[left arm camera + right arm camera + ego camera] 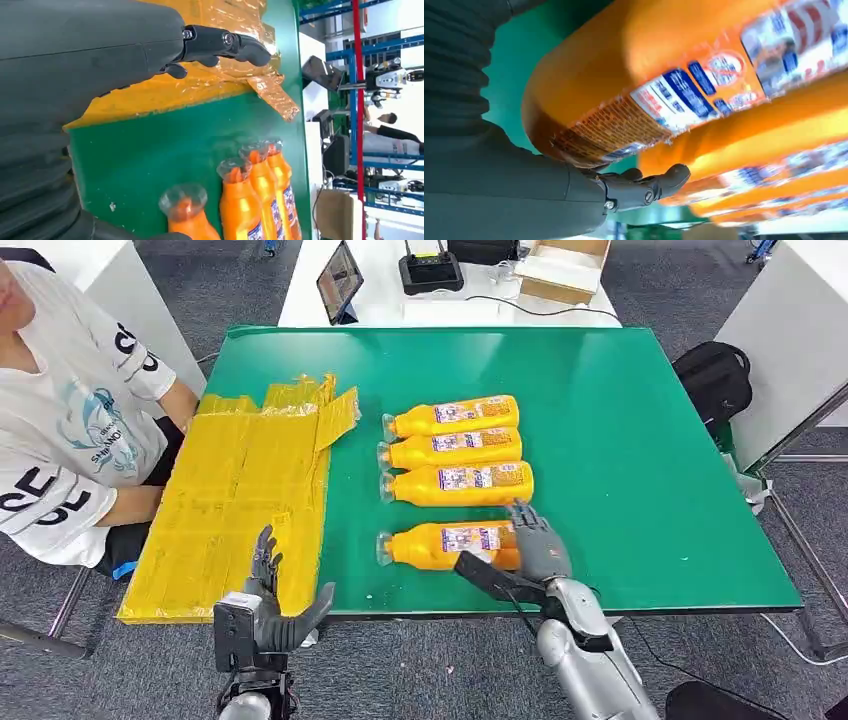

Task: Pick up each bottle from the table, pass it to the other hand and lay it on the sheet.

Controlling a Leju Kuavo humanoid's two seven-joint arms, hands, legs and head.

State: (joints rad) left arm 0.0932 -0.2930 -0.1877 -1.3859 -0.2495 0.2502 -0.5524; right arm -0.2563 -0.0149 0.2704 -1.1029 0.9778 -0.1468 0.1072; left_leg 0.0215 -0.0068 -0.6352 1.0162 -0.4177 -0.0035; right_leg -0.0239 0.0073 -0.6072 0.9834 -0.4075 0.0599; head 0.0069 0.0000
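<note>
Four orange bottles with clear caps lie side by side on the green table (620,440). The nearest bottle (445,543) lies apart from the other three (455,452). My right hand (535,548) is at its base end, fingers reaching over it and thumb spread along the near side, not closed. In the right wrist view the nearest bottle (649,65) lies close against the palm, above a dark finger (649,187). My left hand (262,605) hovers open and holds nothing at the front edge, by the near corner of the yellow sheet (240,500). The left wrist view shows the sheet (200,75) and the bottles' caps (250,165).
A person in a white T-shirt (70,410) sits at the table's left side, beside the sheet. Behind the green table a white table (400,300) carries a tablet, a black device and a cardboard box. A black bag (715,375) lies on the floor at the right.
</note>
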